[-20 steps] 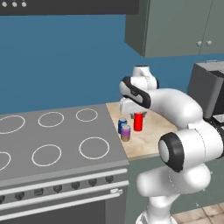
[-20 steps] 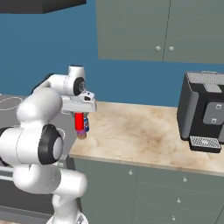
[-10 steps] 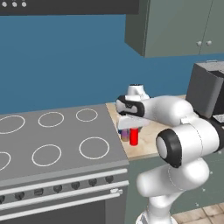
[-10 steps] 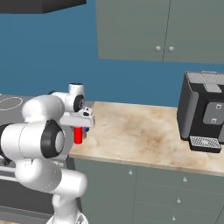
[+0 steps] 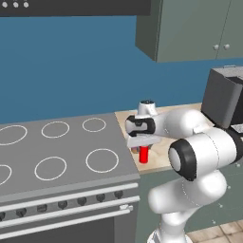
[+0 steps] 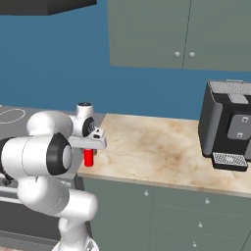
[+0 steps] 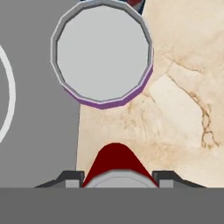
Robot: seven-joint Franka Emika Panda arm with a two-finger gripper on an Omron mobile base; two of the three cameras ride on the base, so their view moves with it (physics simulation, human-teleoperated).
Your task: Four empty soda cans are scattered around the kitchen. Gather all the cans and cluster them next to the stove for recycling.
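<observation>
My gripper (image 5: 143,146) is shut on a red soda can (image 5: 143,155), held upright low over the beige counter (image 5: 159,159) just right of the stove (image 5: 71,152). From the right, the red can (image 6: 88,158) hangs under the hand near the counter's front left corner. In the hand view the gripper (image 7: 117,177) has the red can (image 7: 114,161) between its tips. A purple-pink can (image 7: 103,52) with a silver top stands ahead, on the counter close to the stove (image 7: 35,131) edge. I cannot tell whether the red can touches the counter.
A black coffee machine (image 6: 228,125) stands at the far right of the counter (image 6: 157,147), also seen as the coffee machine (image 5: 225,97) behind my arm. Grey-green cabinets hang above. The stove's knobs line its front.
The gripper has come down and toward the counter's front edge with the red can. The cans that stood beside it are now hidden behind the hand in the left base view.
</observation>
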